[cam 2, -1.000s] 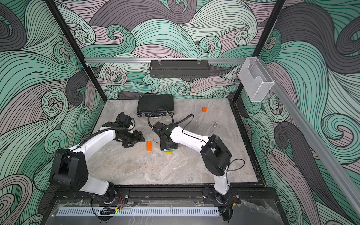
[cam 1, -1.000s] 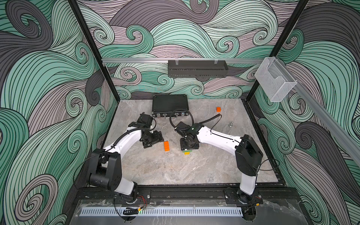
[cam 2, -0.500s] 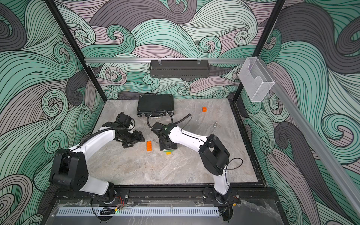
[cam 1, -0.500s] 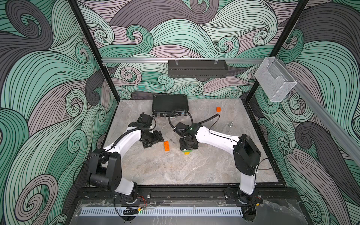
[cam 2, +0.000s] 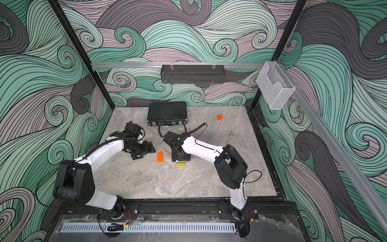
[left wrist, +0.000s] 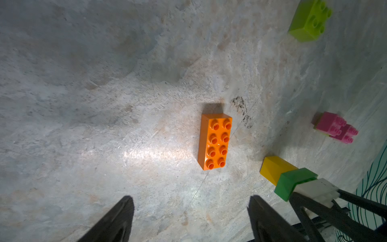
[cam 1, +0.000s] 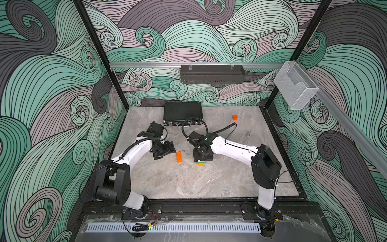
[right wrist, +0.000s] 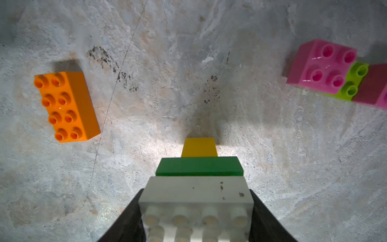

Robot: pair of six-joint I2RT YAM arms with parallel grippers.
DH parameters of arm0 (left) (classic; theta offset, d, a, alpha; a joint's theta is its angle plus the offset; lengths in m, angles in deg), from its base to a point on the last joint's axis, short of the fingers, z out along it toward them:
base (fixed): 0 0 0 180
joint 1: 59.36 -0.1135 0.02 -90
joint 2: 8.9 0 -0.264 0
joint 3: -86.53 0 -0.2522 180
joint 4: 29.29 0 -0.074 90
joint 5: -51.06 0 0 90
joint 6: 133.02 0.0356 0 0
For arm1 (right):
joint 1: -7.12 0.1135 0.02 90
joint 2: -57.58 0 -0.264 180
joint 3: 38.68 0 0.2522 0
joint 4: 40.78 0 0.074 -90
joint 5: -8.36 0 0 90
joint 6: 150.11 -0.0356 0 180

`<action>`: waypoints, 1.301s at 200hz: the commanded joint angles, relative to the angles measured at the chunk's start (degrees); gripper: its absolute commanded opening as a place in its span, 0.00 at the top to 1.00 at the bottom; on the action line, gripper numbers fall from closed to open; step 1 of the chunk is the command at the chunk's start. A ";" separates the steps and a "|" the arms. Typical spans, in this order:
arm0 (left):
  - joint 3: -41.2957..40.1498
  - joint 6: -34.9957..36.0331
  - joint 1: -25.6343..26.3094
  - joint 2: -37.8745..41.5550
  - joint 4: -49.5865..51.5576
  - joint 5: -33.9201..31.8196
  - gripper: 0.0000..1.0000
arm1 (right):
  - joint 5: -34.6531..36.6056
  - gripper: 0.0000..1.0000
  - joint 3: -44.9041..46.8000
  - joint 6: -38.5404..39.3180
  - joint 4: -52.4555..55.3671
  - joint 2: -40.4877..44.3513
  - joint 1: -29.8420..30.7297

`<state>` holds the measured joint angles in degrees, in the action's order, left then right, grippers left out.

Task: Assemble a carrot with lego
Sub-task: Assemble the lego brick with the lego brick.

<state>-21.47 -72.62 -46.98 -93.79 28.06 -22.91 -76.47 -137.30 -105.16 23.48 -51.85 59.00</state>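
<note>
Counter: grey stone surface.
Left tool: jaws apart with nothing between them, low over the counter, just left of the orange oblong brick.
Orange oblong brick: eight studs up, lying flat between the two tools and touching neither.
Black briefcase: closed and flat, at the far edge near the centre.
Right tool: pointing down, clamped on the short ends of the partial carrot's white brick.
Partial carrot: yellow tip lowest, dark green above it, white on top. It is right of the orange oblong brick. I cannot tell whether the tip touches the counter.
Pink bricks: two square ones seated on a lime oblong brick, with bare lime studs between them. They lie on the carrot's side away from the orange oblong brick and are hidden in both top views.
Small orange cube: alone at far right, well apart from the rest.
Small metal piece: right side, nearer than the cube, too small to name.
Lime square brick: studs up, alone. It shows only in the left wrist view, so its place in the scene is unclear.
</note>
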 commanded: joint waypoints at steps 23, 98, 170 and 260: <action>-0.21 0.04 -0.62 0.69 -0.37 0.73 0.13 | -2.23 0.45 4.05 -1.83 0.70 -0.08 -0.27; -0.23 0.15 -0.67 0.61 -0.45 0.96 0.13 | -4.37 0.45 -0.25 2.51 2.63 -4.96 -1.16; -0.01 0.20 -0.67 0.27 -0.48 1.25 0.13 | -5.46 0.46 -0.92 4.58 4.53 -8.20 -1.60; 0.30 0.16 -0.56 0.23 -0.71 2.25 0.13 | -4.96 0.19 -3.97 3.75 4.54 -2.66 -1.60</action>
<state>-21.47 -72.62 -47.24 -93.79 27.65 -21.68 -81.06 -140.60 -101.10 27.00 -55.52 57.38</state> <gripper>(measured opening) 0.867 0.785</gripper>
